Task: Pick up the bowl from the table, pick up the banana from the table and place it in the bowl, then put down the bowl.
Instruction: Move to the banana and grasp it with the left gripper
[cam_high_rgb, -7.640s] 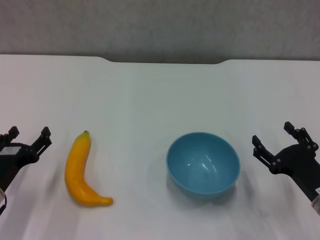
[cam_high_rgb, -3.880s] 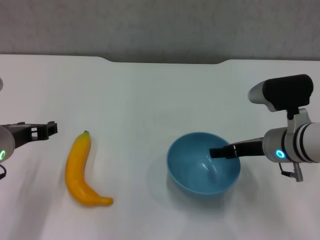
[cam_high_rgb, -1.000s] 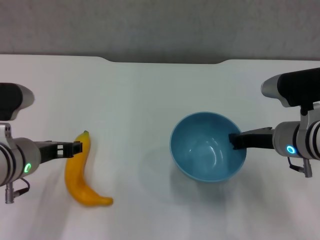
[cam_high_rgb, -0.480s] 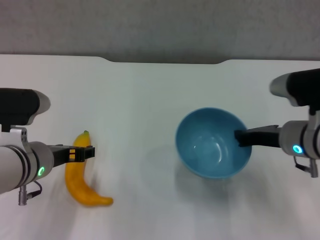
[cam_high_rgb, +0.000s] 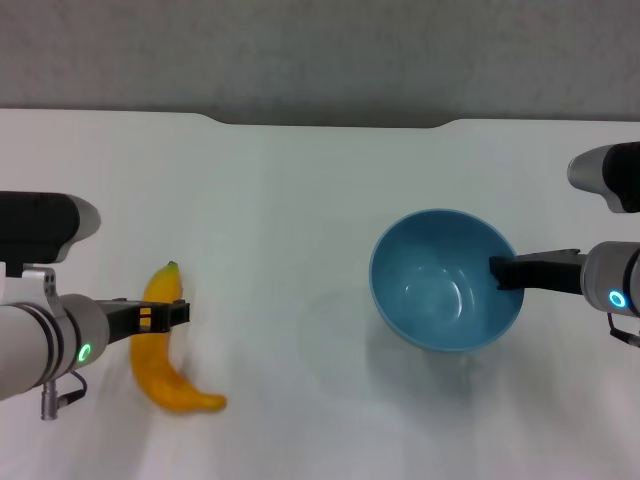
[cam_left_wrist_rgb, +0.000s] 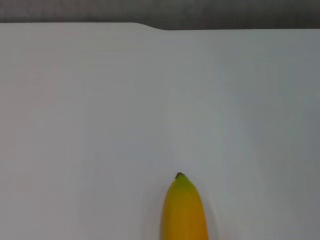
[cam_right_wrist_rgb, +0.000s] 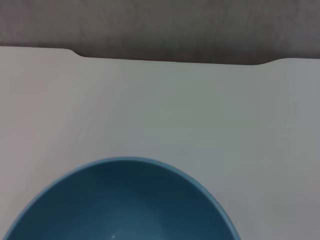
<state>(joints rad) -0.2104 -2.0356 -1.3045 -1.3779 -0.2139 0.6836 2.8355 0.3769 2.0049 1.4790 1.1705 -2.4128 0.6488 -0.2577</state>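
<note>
Step in hand, as I read it: bowl pickup looks done, banana grasp is under way.

Right tool (cam_high_rgb: 497, 273) is clamped on the right-hand rim of the bowl (cam_high_rgb: 446, 294), one finger reaching inside. The bowl looks lifted off the bench (cam_high_rgb: 300, 200): it's tilted, with a faint shadow below it. In the right wrist view only the bowl's far rim (cam_right_wrist_rgb: 130, 200) shows, bench beyond it, no fingers visible.

Left tool (cam_high_rgb: 165, 314) is over the upper half of the banana (cam_high_rgb: 160, 350), coming in from the left. Its fingers stand wide open, though I can't tell whether they touch the skin; nothing shows it holding anything. The banana lies flat on the bench, stem end away from the robot, well apart from the bowl. The left wrist view shows only the banana's stem tip (cam_left_wrist_rgb: 184, 210), dead ahead.

Next move, my call: left tool needs to straddle the banana across its width and close. Then lift and carry it right to the bowl. The banana looks longer than the bowl is wide, so expect it to sit across the rim or angled.
</note>
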